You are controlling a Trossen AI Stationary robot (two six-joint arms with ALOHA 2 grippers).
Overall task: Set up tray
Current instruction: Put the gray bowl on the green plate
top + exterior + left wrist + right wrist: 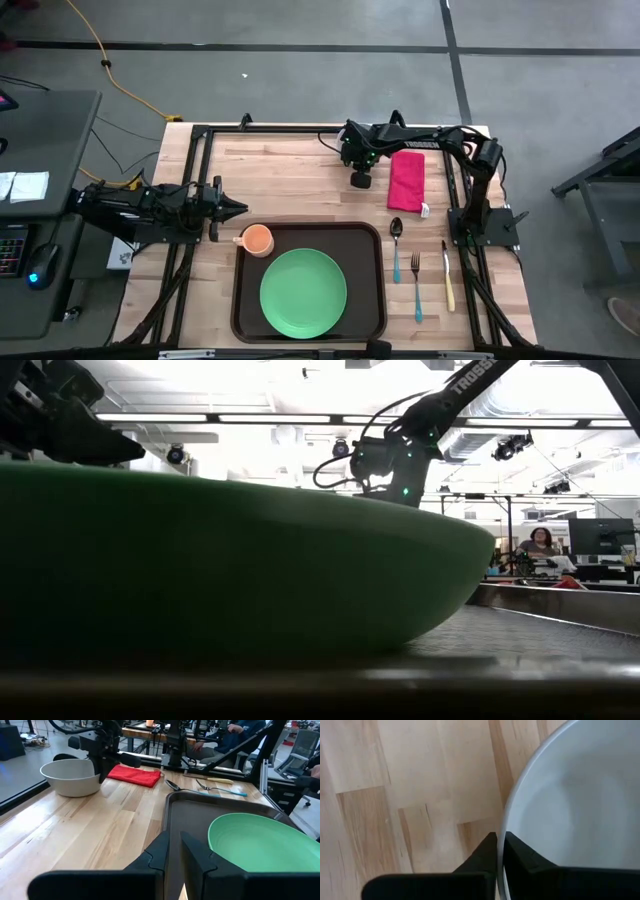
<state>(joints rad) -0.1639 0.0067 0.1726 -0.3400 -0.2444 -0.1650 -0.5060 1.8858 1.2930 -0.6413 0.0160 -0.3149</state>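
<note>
You are looking at the bowl step of the tray setup. In the right wrist view, the right tool [500, 842] is pinching the rim of the white bowl [580, 795], one finger inside the wall and one outside. In the high view, this tool is working at upper centre of the frame, just left of the red napkin [406, 179]; the arm is hiding the bowl there.

The tray [372, 300] is lying at lower centre of the high view, already carrying the green plate [303, 292], with the orange cup [257, 239] at its upper left corner. The spoon [396, 245], fork [416, 285] and knife [448, 275] are lying on the tabletop [300, 180] just right of the tray.

The left tool [235, 208] is waiting at centre left of the high view, its fingers nearly together and gripping nothing.

The next move is likely calling for a level lift and a carry toward the tray, clear of the napkin.

Readable writing: partial letters "TROSS" on the arm in the low view.
</note>
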